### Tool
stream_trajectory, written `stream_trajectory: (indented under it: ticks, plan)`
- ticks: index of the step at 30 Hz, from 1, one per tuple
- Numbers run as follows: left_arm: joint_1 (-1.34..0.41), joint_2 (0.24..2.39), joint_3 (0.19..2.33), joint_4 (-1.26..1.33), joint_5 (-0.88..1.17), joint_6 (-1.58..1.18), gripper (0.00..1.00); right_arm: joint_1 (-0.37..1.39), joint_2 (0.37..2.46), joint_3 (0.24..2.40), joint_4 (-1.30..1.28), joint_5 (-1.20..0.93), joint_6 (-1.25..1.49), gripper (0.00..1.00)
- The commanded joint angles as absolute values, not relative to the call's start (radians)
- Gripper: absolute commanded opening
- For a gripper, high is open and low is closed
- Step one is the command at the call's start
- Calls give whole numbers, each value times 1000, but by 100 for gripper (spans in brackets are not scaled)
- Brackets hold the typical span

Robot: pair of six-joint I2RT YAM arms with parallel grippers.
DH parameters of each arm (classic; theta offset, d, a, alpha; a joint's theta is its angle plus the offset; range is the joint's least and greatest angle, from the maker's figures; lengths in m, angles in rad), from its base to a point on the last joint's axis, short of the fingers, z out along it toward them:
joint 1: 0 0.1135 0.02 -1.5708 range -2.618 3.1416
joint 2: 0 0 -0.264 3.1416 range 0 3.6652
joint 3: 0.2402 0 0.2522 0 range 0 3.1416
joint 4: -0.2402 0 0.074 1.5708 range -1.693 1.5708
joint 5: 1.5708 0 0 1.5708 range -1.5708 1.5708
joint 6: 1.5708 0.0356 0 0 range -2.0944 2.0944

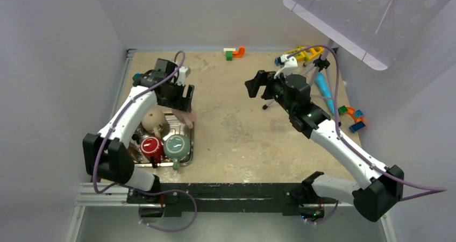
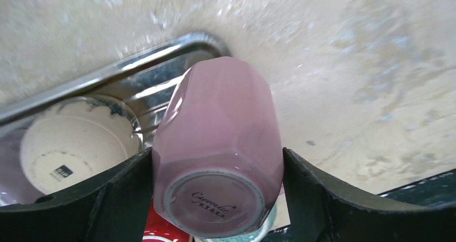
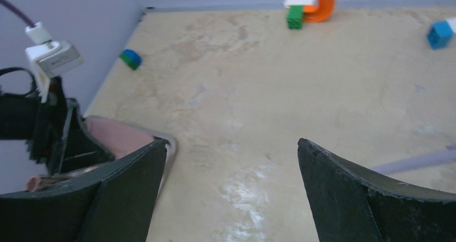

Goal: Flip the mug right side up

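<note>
My left gripper [image 1: 185, 108] is shut on a pink faceted mug [image 2: 220, 145], its two black fingers pressed on the mug's sides. The mug is tilted, base toward the left wrist camera and mouth away, held above the far right corner of a metal tray [image 2: 134, 64]. In the top view only a sliver of the pink mug [image 1: 187, 116] shows under the gripper. My right gripper [image 1: 257, 85] is open and empty over the middle of the table, jaws wide apart. The pink mug also shows in the right wrist view [image 3: 115, 137].
The metal tray [image 1: 189, 145] at the left holds a cream mug [image 1: 155, 119], a red mug [image 1: 151, 146] and a teal mug [image 1: 177, 144]. Toy bricks [image 1: 234, 52] lie at the far edge. More bricks [image 1: 352, 118] and a tripod [image 1: 317, 70] stand at the right.
</note>
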State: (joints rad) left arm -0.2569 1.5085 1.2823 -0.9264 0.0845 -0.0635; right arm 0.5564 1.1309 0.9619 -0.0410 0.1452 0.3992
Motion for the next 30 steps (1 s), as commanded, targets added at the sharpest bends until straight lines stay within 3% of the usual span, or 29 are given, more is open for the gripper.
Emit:
stream_trajectory:
  ticks: [1, 5, 10, 13, 21, 30]
  plan:
    - [-240, 1361, 1418, -918, 248, -93, 0, 593, 1143, 1082, 18, -81, 402, 95]
    - [-212, 1343, 1488, -940, 397, -197, 0, 640, 1142, 1082, 197, -291, 444, 93]
    - [-210, 1228, 1546, -754, 461, -302, 0, 656, 1176, 1119, 224, -253, 798, 93]
    - [-210, 1250, 1686, -785, 451, -308, 0, 656, 1200, 1145, 272, -294, 976, 94]
    - [-210, 1177, 1658, -529, 390, -255, 0, 669, 1276, 1257, 429, -345, 1305, 96]
    - [-210, 1197, 1744, -354, 354, -285, 0, 686, 1321, 1271, 403, -261, 1495, 88]
